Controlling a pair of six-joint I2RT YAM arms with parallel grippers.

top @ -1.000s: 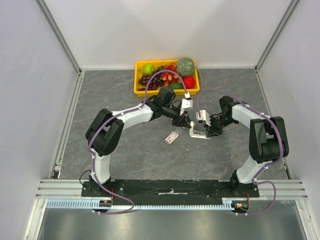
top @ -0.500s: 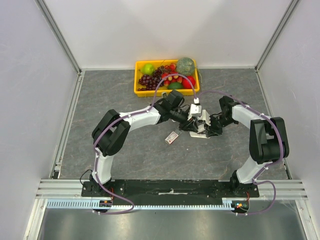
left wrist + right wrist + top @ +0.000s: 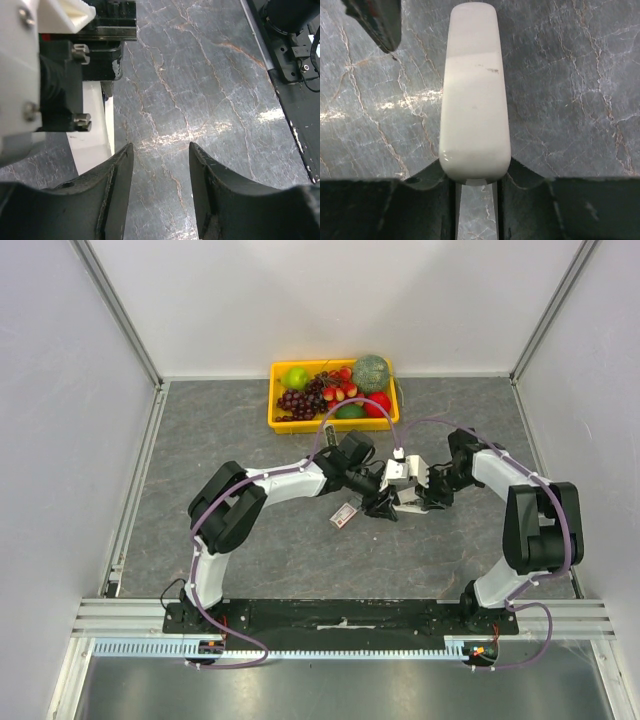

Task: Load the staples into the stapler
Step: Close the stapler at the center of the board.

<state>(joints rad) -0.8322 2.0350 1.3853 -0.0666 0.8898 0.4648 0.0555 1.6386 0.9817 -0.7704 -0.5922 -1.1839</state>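
Observation:
The white stapler (image 3: 474,90) lies lengthwise on the grey table. Its near end sits between the tips of my right gripper (image 3: 476,175), whose jaws are shut against its sides. From above, the stapler (image 3: 408,502) and right gripper (image 3: 420,497) are at mid-table. My left gripper (image 3: 385,508) is just to their left. That left gripper (image 3: 160,147) is open, with only bare table between its jaws and the stapler's white edge (image 3: 92,130) to its left. The staples box (image 3: 344,515), small with red and white markings, lies flat on the table further left.
A yellow basket (image 3: 285,424) of fruit stands at the back of the table. One dark left fingertip (image 3: 372,22) shows in the top left corner of the right wrist view. White walls enclose the table on three sides.
My left arm has swung right and nearer, up beside the stapler, and its jaws have opened. The right gripper and stapler shifted slightly.

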